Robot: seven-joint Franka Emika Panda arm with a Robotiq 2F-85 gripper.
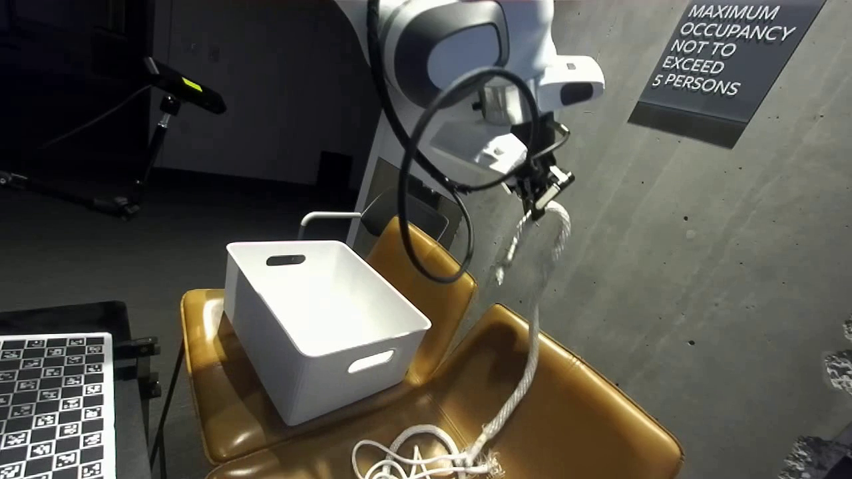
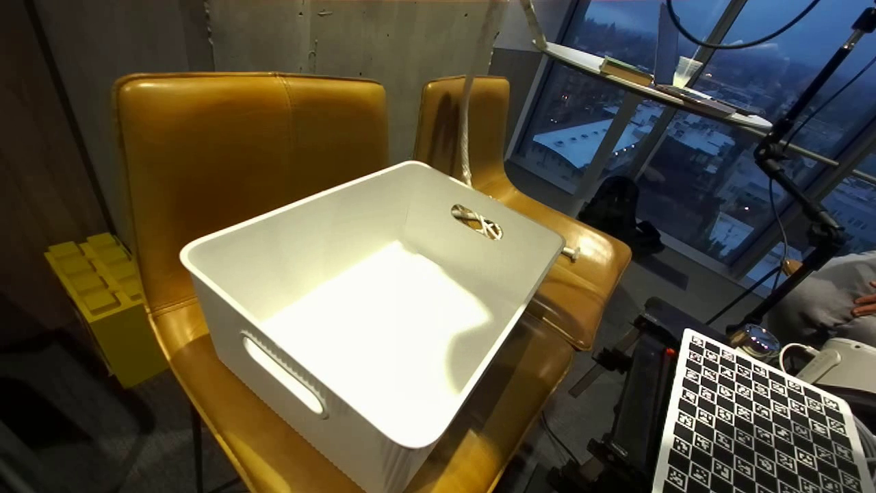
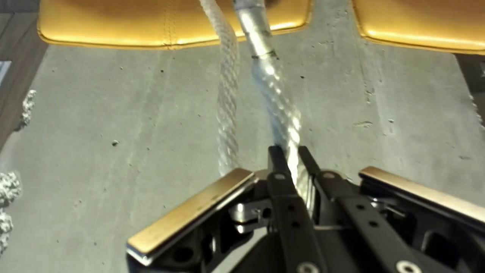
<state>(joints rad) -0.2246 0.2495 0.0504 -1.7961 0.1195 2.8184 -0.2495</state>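
My gripper (image 1: 542, 206) is shut on a white braided rope (image 1: 533, 339) and holds it high in front of the concrete wall. A short loose end hangs on one side. The longer part hangs to a brown leather chair (image 1: 572, 392), where loops of thin white cord (image 1: 416, 459) lie. In the wrist view my gripper (image 3: 289, 149) has the rope (image 3: 227, 91) between its fingers, with a shiny wrapped section further along. The rope also shows in an exterior view (image 2: 465, 140), where the gripper is out of view. A white bin (image 1: 279, 352) stands beside the rope's chair.
The bin (image 2: 233, 342) rests on another brown chair (image 2: 250, 185) and looks empty. A checkered board (image 1: 56, 406) lies beside the chairs. A black cable (image 1: 401, 193) loops from the arm. A camera stand (image 1: 156, 143), a table (image 2: 588, 58) with a laptop and a yellow block (image 2: 116, 308) stand around.
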